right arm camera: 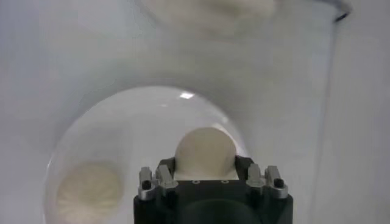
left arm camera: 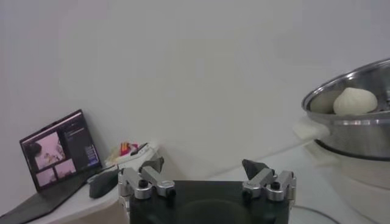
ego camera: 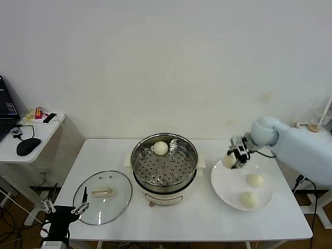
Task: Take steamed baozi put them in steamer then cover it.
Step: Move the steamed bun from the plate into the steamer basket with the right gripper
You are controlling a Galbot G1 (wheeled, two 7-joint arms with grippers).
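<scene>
Clamped on a baozi [ego camera: 229,161], my right gripper [ego camera: 236,157] hangs above the plate [ego camera: 224,181]. One sits in the steamer [ego camera: 139,155]; two wait; cover [ego camera: 119,205] off; left gripper [ego camera: 64,208] idle, spread.

1. My head view is bright and evenly lit, with soft, faint shadows under the steamer [ego camera: 164,168].
2. A small glare spot sits on the plate [right arm camera: 91,128] below my right wrist.
3. That view's far background is blurred.

Wide-open left end effector [left arm camera: 204,172] near the glass lid, one baozi [left arm camera: 355,101] inside the steamer.
</scene>
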